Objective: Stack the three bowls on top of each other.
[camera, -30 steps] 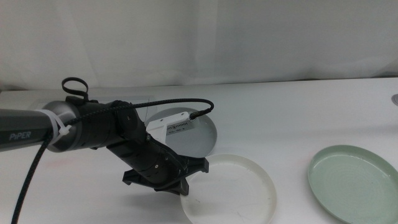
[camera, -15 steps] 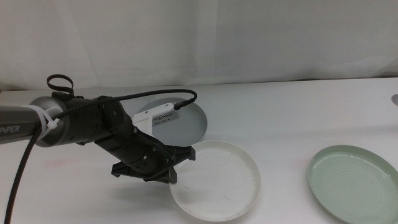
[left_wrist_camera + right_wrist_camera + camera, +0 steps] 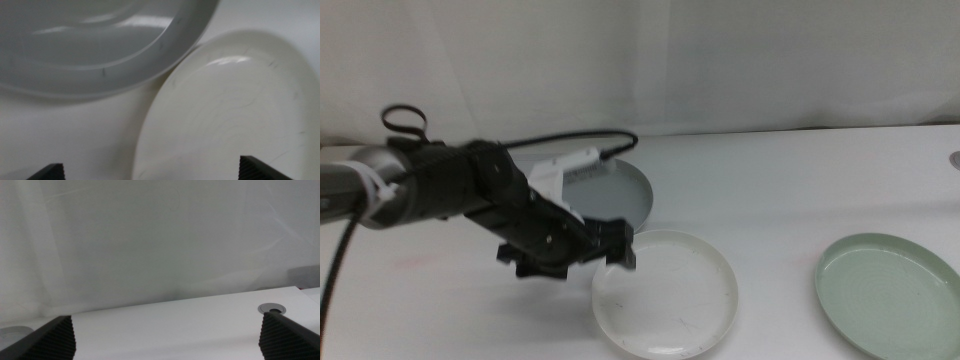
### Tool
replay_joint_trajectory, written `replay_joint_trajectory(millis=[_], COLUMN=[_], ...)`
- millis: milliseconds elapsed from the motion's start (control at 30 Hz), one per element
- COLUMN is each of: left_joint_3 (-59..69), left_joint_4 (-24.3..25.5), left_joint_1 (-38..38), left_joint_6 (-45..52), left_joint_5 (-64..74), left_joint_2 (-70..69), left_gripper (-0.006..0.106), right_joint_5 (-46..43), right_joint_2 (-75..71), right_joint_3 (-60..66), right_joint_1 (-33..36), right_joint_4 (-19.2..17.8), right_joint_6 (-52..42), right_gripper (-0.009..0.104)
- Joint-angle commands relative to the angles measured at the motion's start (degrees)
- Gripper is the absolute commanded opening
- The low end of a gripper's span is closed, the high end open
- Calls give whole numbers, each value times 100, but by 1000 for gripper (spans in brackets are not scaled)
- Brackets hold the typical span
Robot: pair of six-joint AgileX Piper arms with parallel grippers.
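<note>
The white bowl (image 3: 670, 300) lies at the front middle of the table, its rim close to the grey-blue bowl (image 3: 620, 188) behind it. The pale green bowl (image 3: 890, 295) sits apart at the front right. My left gripper (image 3: 607, 252) is at the white bowl's left rim. In the left wrist view the left gripper (image 3: 150, 170) stands open, with the white bowl's (image 3: 225, 110) edge between the jaws and the grey-blue bowl (image 3: 90, 45) just beyond. My right gripper (image 3: 165, 325) is open, holds nothing, faces the backdrop and is out of the middle view.
A white curtain closes off the back of the table. A round grey grommet (image 3: 272, 309) is set in the table near the right edge (image 3: 955, 158). The left arm's black cable (image 3: 560, 142) loops above the grey-blue bowl.
My left gripper has moved left and slightly back. The white bowl has shifted left with it, ending closer to the grey-blue bowl. The pale green bowl has not moved.
</note>
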Motion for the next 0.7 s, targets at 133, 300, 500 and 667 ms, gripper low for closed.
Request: replay_joint_trajectory(millis=[133, 300, 500, 667], left_joint_3=[-362, -641, -665, -665], left_joint_4=[368, 1966, 3976, 4475], left_joint_1=[23, 23, 23, 23], left_joint_6=[31, -778, -1919, -2264], left_joint_5=[95, 834, 2064, 2490], left_joint_2=[-637, -1352, -2561, -3244], left_gripper=[91, 91, 91, 91], right_joint_5=[-40, -87, -87, -87], right_joint_2=[-91, -91, -91, -91], right_joint_3=[230, 230, 230, 230], right_joint_1=[0, 0, 0, 0], right_joint_4=[-16, -16, -16, -16], right_joint_6=[-28, -28, -28, -28], right_gripper=[103, 103, 103, 103])
